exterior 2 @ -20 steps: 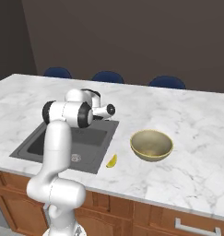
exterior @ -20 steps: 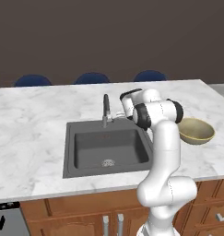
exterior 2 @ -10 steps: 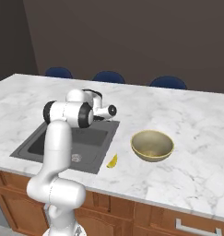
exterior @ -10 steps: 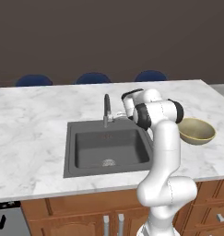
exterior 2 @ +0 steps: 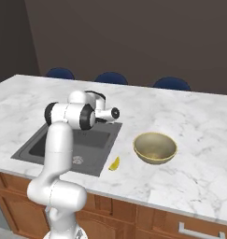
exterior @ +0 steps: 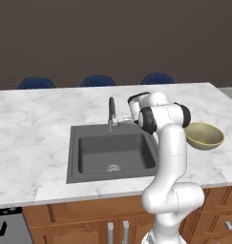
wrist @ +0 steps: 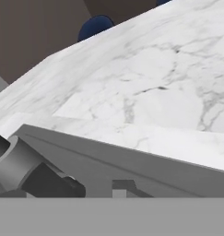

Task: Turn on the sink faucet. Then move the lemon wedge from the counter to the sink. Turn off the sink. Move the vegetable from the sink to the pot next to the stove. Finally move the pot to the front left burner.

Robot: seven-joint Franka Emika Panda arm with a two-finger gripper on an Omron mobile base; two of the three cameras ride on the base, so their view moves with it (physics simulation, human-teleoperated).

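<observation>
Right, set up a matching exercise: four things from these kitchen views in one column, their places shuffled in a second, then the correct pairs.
1. lemon wedge
2. tan bowl
3. sink faucet
4. drain

A. at the sink's back edge
B. on the counter right of the lemon
C. in the basin floor
D. on the counter by the sink's front right corner

Pairs: 1-D, 2-B, 3-A, 4-C

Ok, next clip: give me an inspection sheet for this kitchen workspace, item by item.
Surface: white marble counter over wooden cabinets.
Job's things: sink faucet behind the sink, no water seen; lemon wedge on the counter at the sink's corner.
Clutter: tan bowl right of the sink, empty.
Grippers: gripper beside the faucet; jaw state unclear.
Cables: nothing seen.
Surroundings: blue chair backs behind the counter, dark wall.
</observation>
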